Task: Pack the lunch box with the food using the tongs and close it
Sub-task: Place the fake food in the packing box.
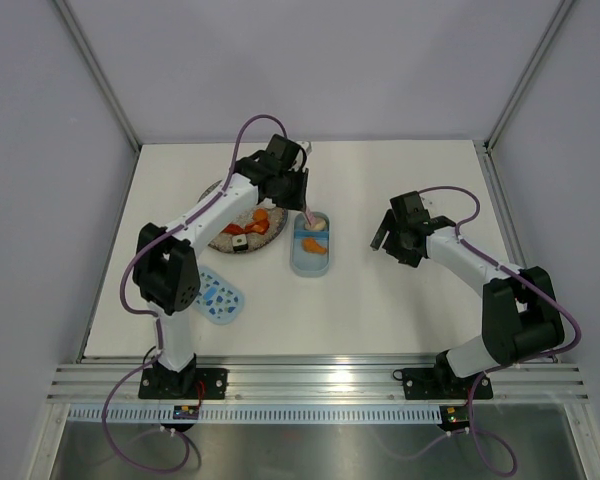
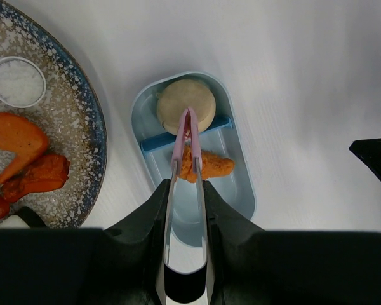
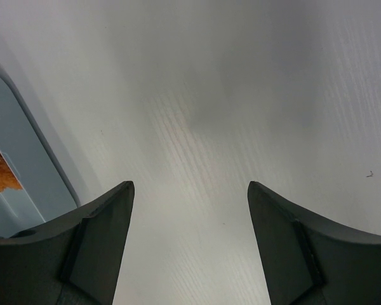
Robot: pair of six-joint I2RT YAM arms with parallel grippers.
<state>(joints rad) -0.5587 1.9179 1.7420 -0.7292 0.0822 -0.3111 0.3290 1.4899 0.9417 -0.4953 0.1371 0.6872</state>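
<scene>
My left gripper clamps the tongs, their tips over the divider of the box, seemingly nipping a small red bit. Packed: a beige round in the far half, an orange piece in the near. To do: more food lies on the plate; the lid lies off, near my left base. My right gripper hangs spread, idle beside the box.

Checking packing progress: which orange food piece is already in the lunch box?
The crumbed orange piece lying in the lunch box beside its divider, under the tongs; the other orange pieces lie on the speckled plate.
</scene>
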